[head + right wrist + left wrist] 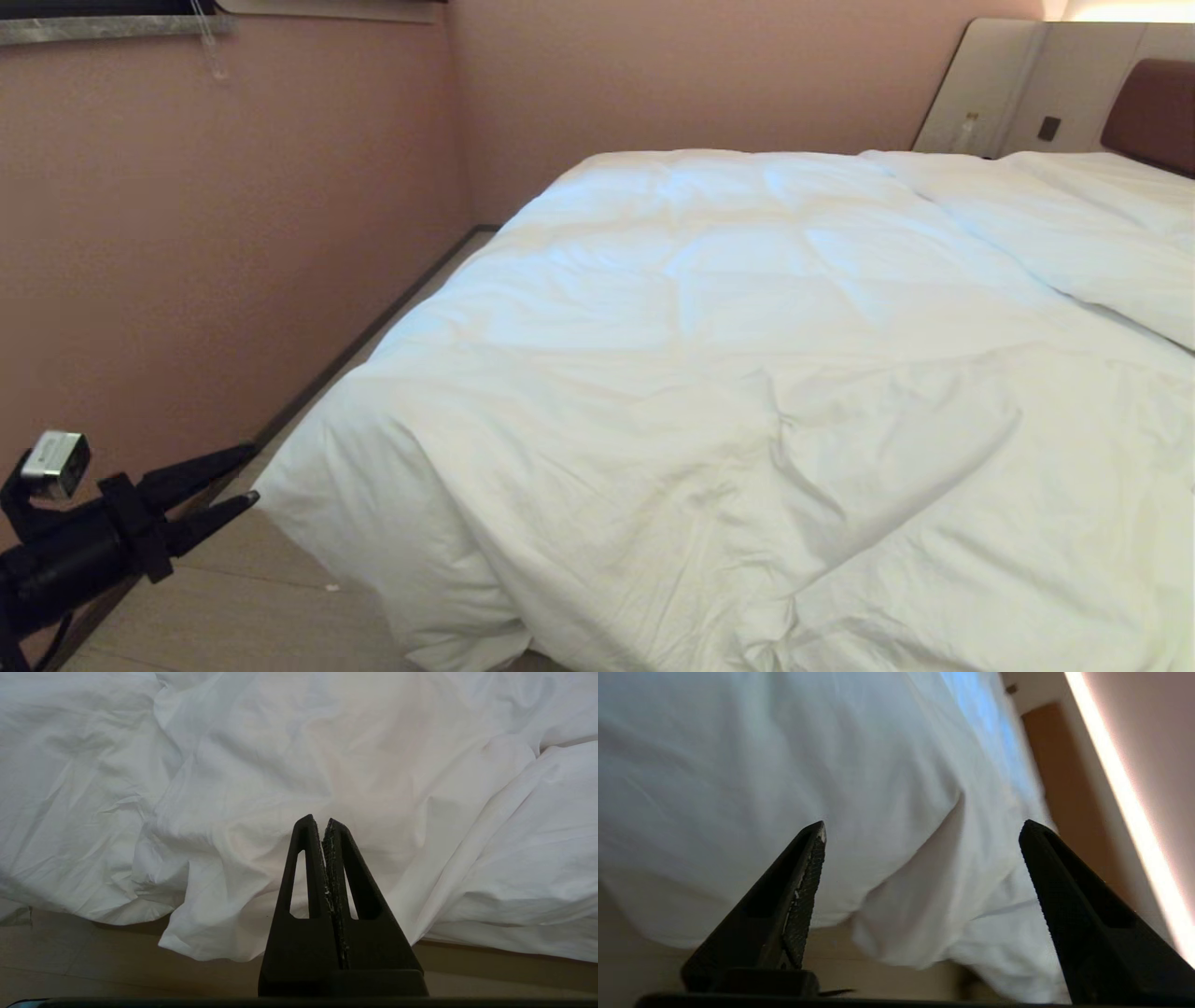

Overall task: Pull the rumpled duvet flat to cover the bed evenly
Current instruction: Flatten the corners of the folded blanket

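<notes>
left gripper agape, empty | right gripper closed | one duvet

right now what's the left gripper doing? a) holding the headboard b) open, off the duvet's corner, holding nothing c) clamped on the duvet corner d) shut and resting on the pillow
b: the left gripper has its fingers spread with nothing between them, just off the duvet at its near corner.
</notes>
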